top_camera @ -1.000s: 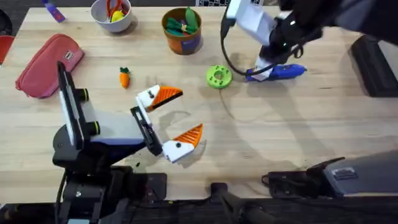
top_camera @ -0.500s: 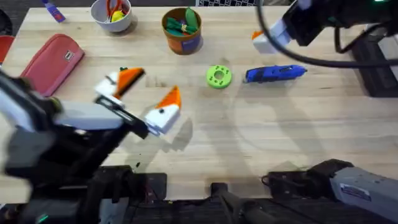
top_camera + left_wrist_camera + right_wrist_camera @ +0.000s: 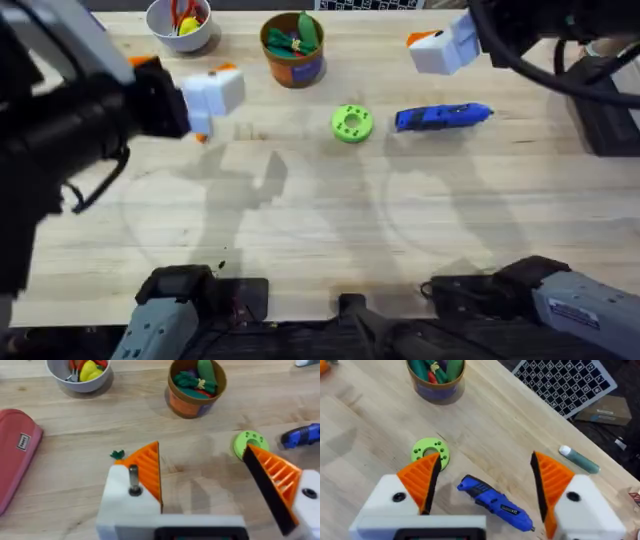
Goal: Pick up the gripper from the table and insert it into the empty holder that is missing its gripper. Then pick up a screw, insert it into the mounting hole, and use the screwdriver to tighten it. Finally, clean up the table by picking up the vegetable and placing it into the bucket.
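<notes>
both arms raised over the table, jaws spread and empty

a light wooden table (image 3: 330,215) with visible grain is seen, with a dark floor beyond its far edge. a checkered board (image 3: 567,381) lies past that edge, and a teal marker (image 3: 579,459) rests near it.

one blue screwdriver (image 3: 443,117) is laid flat on the table, and one green disc (image 3: 351,123) just beside it. one pink pouch (image 3: 14,452) lies toward the left side. one toy carrot (image 3: 119,455) is partly hidden behind the left gripper (image 3: 210,477).

two containers are counted at the far side: an orange bucket (image 3: 294,50) filled with toy vegetables, and a white bowl (image 3: 180,22) holding small coloured items.

the left gripper's jaws are held apart, nothing between them. the right gripper (image 3: 485,480) is likewise spread wide above the screwdriver, gripping nothing.
</notes>
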